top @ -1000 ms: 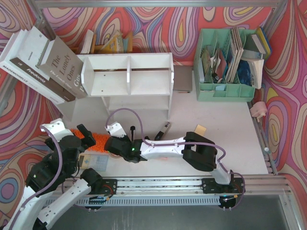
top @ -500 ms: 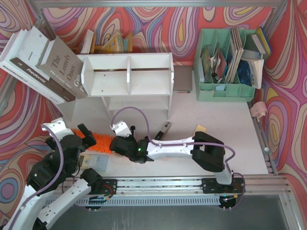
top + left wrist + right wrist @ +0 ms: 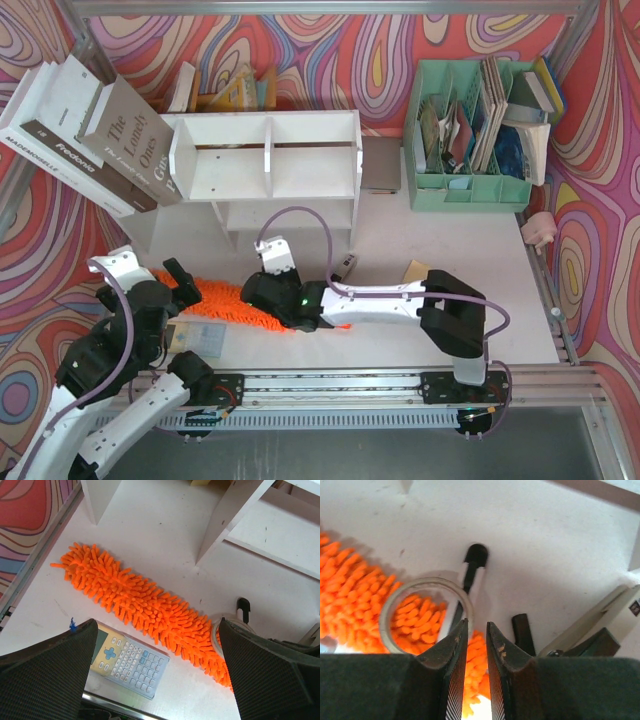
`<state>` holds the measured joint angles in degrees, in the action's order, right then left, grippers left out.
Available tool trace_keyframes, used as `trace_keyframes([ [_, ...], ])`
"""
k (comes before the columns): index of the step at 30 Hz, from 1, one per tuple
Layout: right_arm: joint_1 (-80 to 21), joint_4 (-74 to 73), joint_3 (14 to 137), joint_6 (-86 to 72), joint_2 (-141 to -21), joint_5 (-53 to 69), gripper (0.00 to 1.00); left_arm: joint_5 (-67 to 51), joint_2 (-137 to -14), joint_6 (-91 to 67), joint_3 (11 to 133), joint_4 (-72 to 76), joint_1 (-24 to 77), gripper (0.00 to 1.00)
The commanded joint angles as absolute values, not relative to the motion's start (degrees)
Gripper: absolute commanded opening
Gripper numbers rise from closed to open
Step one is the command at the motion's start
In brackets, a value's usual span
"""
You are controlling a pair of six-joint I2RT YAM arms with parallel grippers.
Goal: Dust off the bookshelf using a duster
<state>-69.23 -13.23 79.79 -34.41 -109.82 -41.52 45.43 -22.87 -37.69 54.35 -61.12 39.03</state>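
The duster is a fluffy orange strip lying on the table in front of the white bookshelf. My right gripper sits low over its right half. In the right wrist view the gripper is slightly open above the duster's orange fluff. My left gripper hovers open above the duster's left end. Between its wide fingers I see the duster and the shelf's legs. The duster's handle is hidden.
A calculator lies by the near edge beside the duster. A round lens with a black handle rests against the fluff. A black-and-silver tool, a tan block, a mint-green organizer and leaning books surround the area.
My right gripper has moved up and to the right, so more orange fluff now shows. The left arm has stayed put.
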Motion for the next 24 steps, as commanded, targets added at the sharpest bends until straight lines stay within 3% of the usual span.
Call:
trace_keyframes([
  [1, -65.6, -16.1, 76.7, -40.3, -106.2, -44.1, 0.28, 45.2, -23.4, -36.9, 53.6, -60.3, 39.1, 0.96],
  [6, -63.2, -12.5, 73.4, -41.4, -104.0, -40.9, 0.28, 45.0, -23.1, -36.7, 53.4, -59.9, 39.1, 0.96],
  [11, -63.2, -10.4, 72.6, -39.7, -104.0, -35.2, 0.35, 45.2, -23.6, -36.8, 53.5, -60.2, 39.1, 0.96],
  [24, -63.2, -10.7, 77.5, -38.8, -110.4, -26.4, 0.43, 45.4, -23.3, -37.0, 53.6, -60.4, 39.1, 0.96],
])
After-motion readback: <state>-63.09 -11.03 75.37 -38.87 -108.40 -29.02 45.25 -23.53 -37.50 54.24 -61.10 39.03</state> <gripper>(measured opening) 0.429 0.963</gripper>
